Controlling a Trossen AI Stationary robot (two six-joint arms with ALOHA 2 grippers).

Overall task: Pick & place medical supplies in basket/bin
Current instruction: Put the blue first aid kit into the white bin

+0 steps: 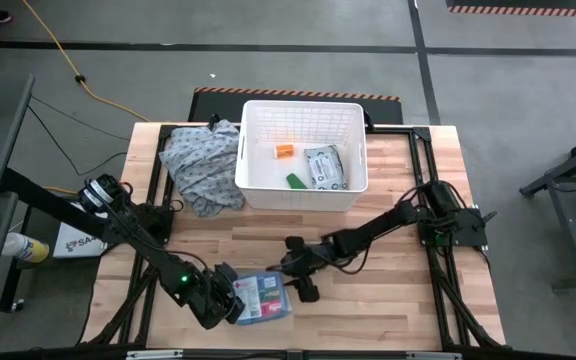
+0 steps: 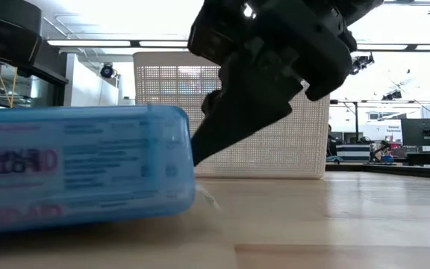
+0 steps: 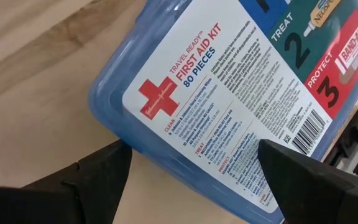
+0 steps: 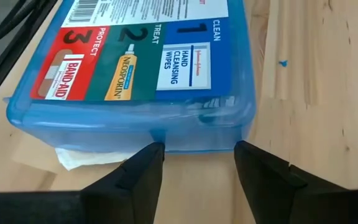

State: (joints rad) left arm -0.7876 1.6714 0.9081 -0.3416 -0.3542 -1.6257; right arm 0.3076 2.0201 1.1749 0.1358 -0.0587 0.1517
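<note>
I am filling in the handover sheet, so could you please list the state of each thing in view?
Blue flat plastic first-aid box: lying flat on the table, label up, closed, outside the basket.
White slatted plastic basket: upright, holding three small items.
Grey-blue patterned cloth heap: crumpled beside the basket.
Left gripper: open, fingers astride the box's corner.
Right gripper: open, at the box's end.

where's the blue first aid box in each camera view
High view: first aid box at the table's near edge, between both arms.
Low view: box fills the left.
Left wrist view: box beyond the pincer.
Right wrist view: box beyond the pincer.
Shared landmark: its blue case.
</note>
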